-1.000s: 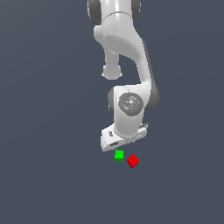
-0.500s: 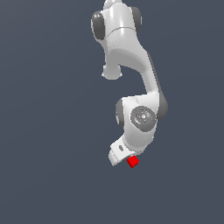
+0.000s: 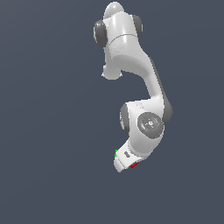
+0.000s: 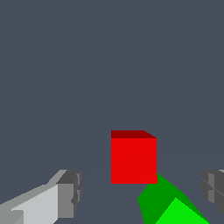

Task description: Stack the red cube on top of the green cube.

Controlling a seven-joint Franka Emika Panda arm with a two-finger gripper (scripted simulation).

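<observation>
In the wrist view we see our gripper (image 4: 140, 192) with its fingers (image 4: 70, 194) spread wide and nothing between them. The red cube (image 4: 133, 157) sits on the grey floor (image 4: 109, 65) between the fingers, and the green cube (image 4: 168, 205) lies just beside it, turned at an angle. In the exterior view the arm (image 3: 140, 100) hides both cubes almost wholly.

The red cube (image 4: 133, 159) is a plain bright block sitting flat and square-on in the wrist view. The green cube (image 4: 168, 205), equally plain, is turned corner-on at its 5 o'clock, just beside it, partly cut off by the bottom edge.

In the exterior view only slivers of each show.
</observation>
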